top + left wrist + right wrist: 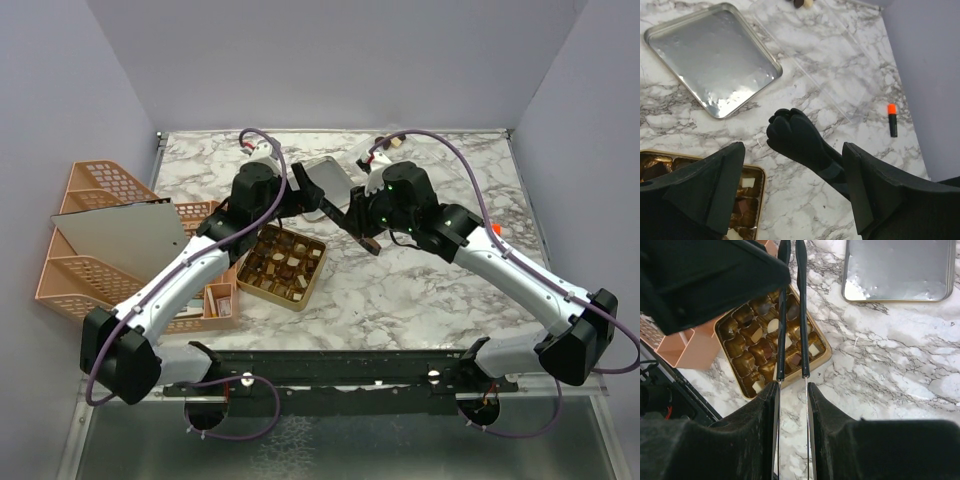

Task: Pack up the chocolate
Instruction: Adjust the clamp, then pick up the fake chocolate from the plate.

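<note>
The chocolate (771,326) lies as small dark, light brown and white pieces in the cells of a golden grid tray (309,284) (823,352). My right gripper (792,385) (368,238) is shut on the metal blades of black-tipped tongs (780,340) (330,207), which reach out over the tray. The tongs' black end (795,137) hangs between the fingers of my left gripper (792,150) (292,195), which stands open and does not touch it. A couple of loose chocolate pieces (801,3) lie at the far edge of the left wrist view.
A shiny silver tin (325,180) (715,55) (900,270) lies behind the golden tray. Clear plastic film (840,65) lies on the marble beside it. An orange-capped marker (892,119) is at the right. Peach baskets (100,240) with a grey sheet (120,235) stand at the left.
</note>
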Robot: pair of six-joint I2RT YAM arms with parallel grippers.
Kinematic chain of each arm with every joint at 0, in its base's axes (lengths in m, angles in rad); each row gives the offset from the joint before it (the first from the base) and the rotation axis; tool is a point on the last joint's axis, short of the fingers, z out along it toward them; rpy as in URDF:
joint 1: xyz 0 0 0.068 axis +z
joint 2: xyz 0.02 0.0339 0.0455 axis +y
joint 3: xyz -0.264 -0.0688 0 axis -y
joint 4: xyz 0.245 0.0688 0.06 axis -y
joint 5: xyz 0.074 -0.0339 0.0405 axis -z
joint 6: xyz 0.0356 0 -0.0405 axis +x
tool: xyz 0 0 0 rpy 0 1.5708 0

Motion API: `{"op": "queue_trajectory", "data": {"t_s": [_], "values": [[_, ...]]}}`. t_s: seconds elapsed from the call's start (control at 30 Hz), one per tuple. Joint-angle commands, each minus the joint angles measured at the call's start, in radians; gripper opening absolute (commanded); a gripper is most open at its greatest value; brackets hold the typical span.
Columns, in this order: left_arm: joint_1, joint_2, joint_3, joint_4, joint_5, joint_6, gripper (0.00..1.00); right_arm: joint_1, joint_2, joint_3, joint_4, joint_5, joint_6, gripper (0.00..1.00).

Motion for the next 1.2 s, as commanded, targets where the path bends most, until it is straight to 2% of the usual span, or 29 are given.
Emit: {"op": "queue_trajectory", "data": {"t_s": [0.0, 0.3, 0.6, 0.93, 1.17], "values": [[0.004, 0.048, 0.015, -0.057, 0.034, 0.026, 0.85, 0.006, -0.039, 0.032, 0.024, 0.035, 0.005, 0.3], [0.004, 0.019, -0.025, -0.061, -0.008, 0.04, 0.85, 0.006, -0.016, 0.002, 0.02, 0.072, 0.023, 0.3], [0.004, -0.077, -0.047, -0.043, -0.047, 0.088, 0.93, 0.006, 0.016, 0.019, -0.014, 0.118, 0.035, 0.3], [0.004, -0.257, -0.129, -0.087, -0.116, 0.161, 0.99, -0.006, 0.154, 0.148, -0.124, 0.27, 0.0, 0.34], [0.004, -0.408, -0.253, -0.101, -0.198, 0.233, 0.99, -0.1, 0.279, 0.271, -0.165, 0.323, -0.043, 0.34]]}}
